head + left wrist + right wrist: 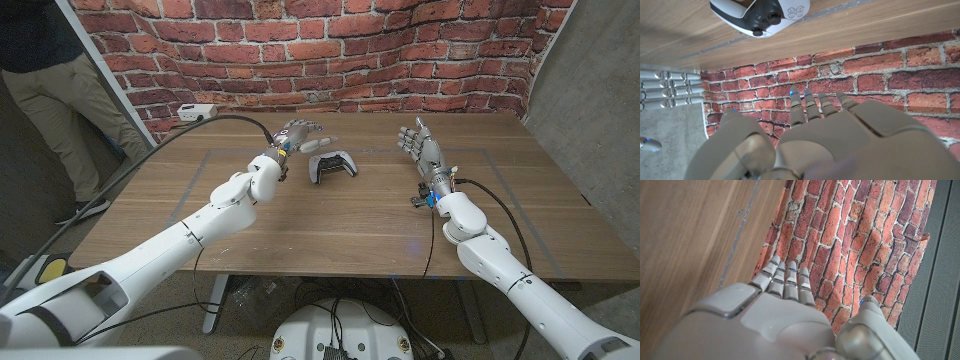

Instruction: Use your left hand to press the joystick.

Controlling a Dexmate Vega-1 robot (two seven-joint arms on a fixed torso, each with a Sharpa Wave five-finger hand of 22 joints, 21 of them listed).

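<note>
One white game controller [331,166] with two joysticks on worktop [330,235], left robot hand [298,136] raised just beside it, fingers apart, empty, right robot hand [423,147] upright, fingers apart, empty.

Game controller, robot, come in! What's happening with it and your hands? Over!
Left hand open, raised beside the game controller, not touching. Right hand open, apart. Controller on the table, joystick unpressed. Nothing in the way.

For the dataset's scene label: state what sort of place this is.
Probably an indoor robot test area or lab, not a home. A brick-pattern backdrop that ripples like a printed sheet hangs behind the wooden table, cables trail across the table, and a person stands beside it. A game controller lies on the table.
</note>
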